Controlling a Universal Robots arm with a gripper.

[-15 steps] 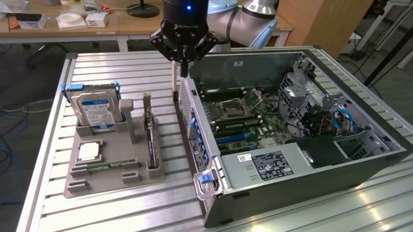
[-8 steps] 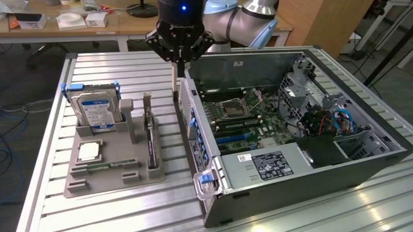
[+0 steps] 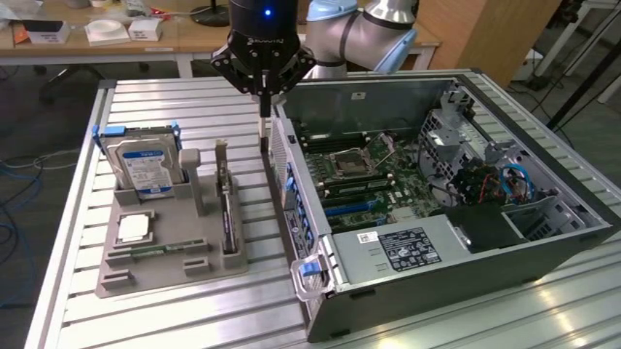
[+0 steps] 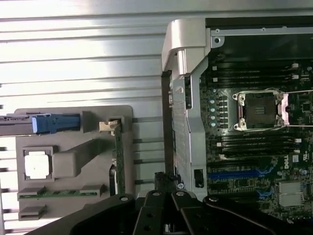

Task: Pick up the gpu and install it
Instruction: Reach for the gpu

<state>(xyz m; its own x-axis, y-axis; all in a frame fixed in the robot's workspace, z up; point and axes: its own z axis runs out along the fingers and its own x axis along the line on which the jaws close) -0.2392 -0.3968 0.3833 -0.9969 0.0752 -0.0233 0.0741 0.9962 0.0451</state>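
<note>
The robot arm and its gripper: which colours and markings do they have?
The arm has silver-grey tube segments with light blue joint caps. The gripper is black, with a small blue light, pale lettering I cannot read, and black linked fingers.

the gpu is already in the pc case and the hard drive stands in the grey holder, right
Not quite. The gpu stands on edge in the grey holder, not in the pc case, as the exterior view shows. The hard drive does stand in the holder.
</note>
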